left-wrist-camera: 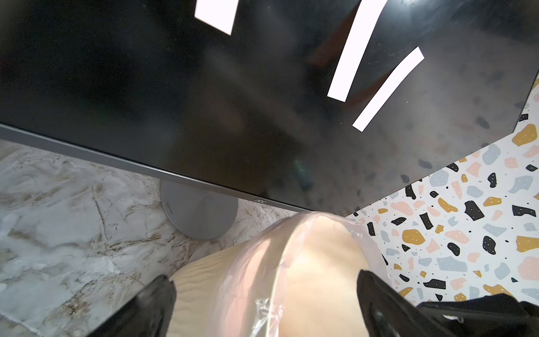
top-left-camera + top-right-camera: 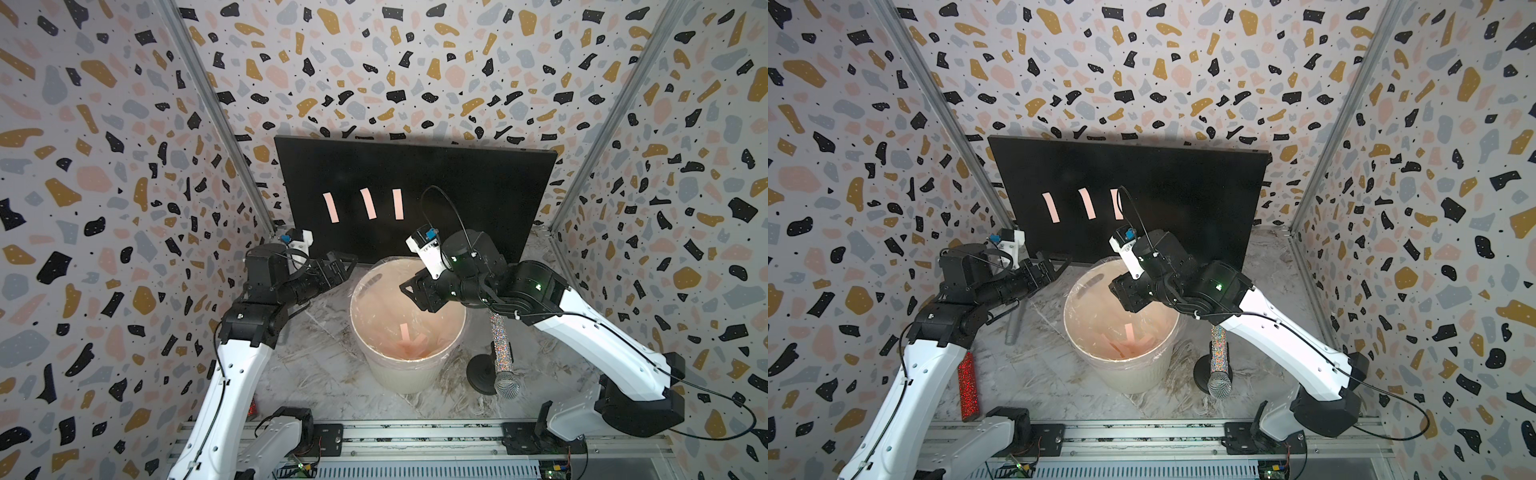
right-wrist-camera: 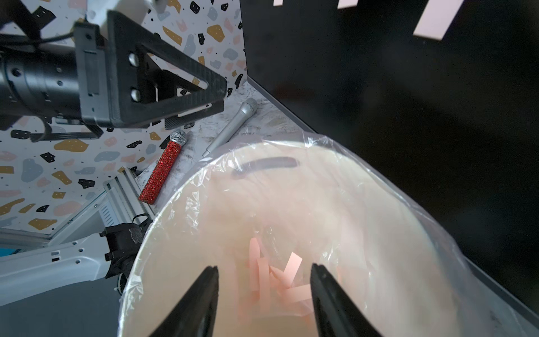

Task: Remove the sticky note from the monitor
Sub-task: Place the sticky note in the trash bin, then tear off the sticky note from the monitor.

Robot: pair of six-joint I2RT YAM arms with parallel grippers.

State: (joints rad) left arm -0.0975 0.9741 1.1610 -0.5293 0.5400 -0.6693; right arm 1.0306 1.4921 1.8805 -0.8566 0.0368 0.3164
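The black monitor [image 2: 457, 183] stands at the back with three pink sticky notes [image 2: 368, 203] stuck upright in a row on its left half; in the left wrist view the notes [image 1: 354, 52] look white. My right gripper [image 3: 264, 267] hangs open over the lined white bin [image 2: 399, 380] with nothing between its fingers. Below it, several pink strips [image 3: 288, 280] lie at the bottom of the bin. My left gripper [image 1: 262, 275] is wide open and empty at the bin's far-left rim, just in front of the monitor's lower edge.
A multicoloured glitter microphone [image 2: 500, 357] rests on a black round base right of the bin. A red glitter microphone [image 2: 968, 386] and a silver one [image 2: 1014, 324] lie on the marble table at the left. The monitor's grey foot [image 1: 201, 210] stands behind the bin.
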